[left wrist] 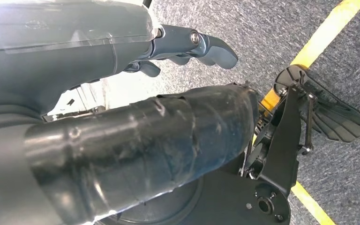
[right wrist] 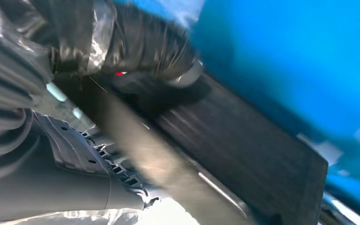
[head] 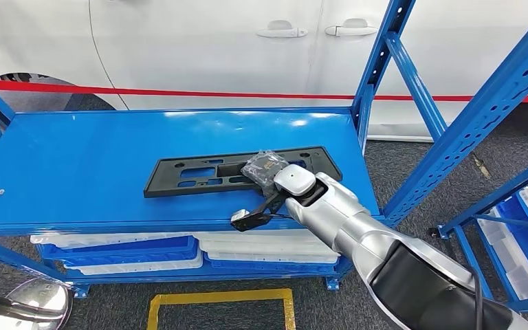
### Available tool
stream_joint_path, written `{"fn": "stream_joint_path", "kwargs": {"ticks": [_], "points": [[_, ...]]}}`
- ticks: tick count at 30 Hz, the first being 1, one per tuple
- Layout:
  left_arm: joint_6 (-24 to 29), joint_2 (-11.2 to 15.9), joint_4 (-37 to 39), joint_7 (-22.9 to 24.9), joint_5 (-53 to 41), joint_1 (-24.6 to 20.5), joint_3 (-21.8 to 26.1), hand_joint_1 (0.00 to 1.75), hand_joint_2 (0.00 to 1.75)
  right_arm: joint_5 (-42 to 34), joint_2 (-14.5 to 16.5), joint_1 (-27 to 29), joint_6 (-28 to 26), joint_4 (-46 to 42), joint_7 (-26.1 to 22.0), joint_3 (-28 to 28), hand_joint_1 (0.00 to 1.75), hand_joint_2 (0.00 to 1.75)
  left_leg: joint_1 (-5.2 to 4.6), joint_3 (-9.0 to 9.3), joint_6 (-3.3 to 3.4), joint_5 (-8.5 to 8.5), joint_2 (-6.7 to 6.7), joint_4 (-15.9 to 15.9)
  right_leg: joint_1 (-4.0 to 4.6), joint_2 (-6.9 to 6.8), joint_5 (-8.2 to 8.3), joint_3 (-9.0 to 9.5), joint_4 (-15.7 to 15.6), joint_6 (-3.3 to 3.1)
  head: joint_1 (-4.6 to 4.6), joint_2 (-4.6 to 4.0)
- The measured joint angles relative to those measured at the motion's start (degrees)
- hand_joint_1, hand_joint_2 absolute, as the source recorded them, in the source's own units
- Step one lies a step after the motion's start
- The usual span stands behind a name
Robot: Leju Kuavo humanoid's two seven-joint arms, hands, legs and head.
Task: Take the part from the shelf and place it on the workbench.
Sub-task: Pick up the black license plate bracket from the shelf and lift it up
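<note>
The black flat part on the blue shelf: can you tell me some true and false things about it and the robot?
1. The black flat part lies on the top level of the blue shelf. True.
2. The right hand is just right of the part's middle. True.
3. A red truck stands behind the shelf. False: it is a white car.
4. The left hand holds the part. False: it hangs over grey floor, holding nothing.
5. White and blue bins sit on the lower level. True.
6. The part is bright yellow. False: it is black.
</note>
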Motion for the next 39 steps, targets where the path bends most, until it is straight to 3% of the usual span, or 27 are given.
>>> {"fn": "stream_joint_path", "kwargs": {"ticks": [16, 23, 29, 33, 36, 39], "points": [[-0.4, -0.1, 0.0, -0.3, 0.0, 0.0, 0.5, 0.00, 0.00, 1.2, -0.4, 0.0, -0.2, -0.2, -0.8, -2.8, 1.75, 1.75, 0.00, 0.02, 0.00, 0.00, -0.01, 0.0, 0.00, 0.00, 0.00, 0.04, 0.0, 0.00, 0.00, 0.01], [-4.7, -0.2, 0.0, -2.3, 0.8, 0.0, 1.2, 0.00, 0.00, 0.4, -1.5, 1.3, -1.9, -2.0, -3.1, -4.9, 1.75, 1.75, -0.01, 0.02, 0.00, 0.00, -0.01, 0.0, -0.01, 0.00, 0.00, 0.03, 0.0, 0.00, 0.00, 0.01], [-5.3, -0.4, 0.0, -2.9, 1.2, 0.0, 1.9, 0.00, 0.00, 0.2, -2.6, 2.4, -2.3, -3.8, -3.5, -5.8, 1.75, 1.75, -0.01, 0.02, 0.00, 0.00, -0.01, 0.0, -0.01, 0.00, 0.00, 0.02, 0.0, 0.00, -0.01, 0.00], [-5.3, -0.5, 0.0, -3.1, 1.1, 0.0, 2.0, 0.00, 1.75, 0.1, -2.9, 2.7, -2.3, -4.4, -3.6, -6.0, 1.75, 1.75, 0.00, 0.02, 0.00, 0.00, -0.01, 0.0, 0.00, 0.00, 0.00, 0.02, 0.0, 0.00, -0.01, 0.01], [-4.9, -0.5, 0.0, -5.2, 0.0, 0.1, 2.0, 0.00, 1.75, -0.8, -3.4, 3.3, -2.3, -5.9, -4.1, -6.3, 1.75, 1.75, 0.00, 0.02, 0.00, 0.00, -0.01, 0.0, 0.00, 0.00, 0.00, 0.01, 0.0, 0.00, 0.00, 0.01], [-5.8, -0.6, 0.0, -11.9, -2.6, 0.2, 1.5, 0.00, 1.75, -3.2, -5.5, 5.1, -0.8, -11.9, -4.4, -7.4, 1.75, 1.75, 0.00, 0.01, 0.00, 0.00, -0.02, 0.0, -0.02, -0.01, 0.00, 0.00, 0.0, 0.01, -0.01, 0.00]]}}
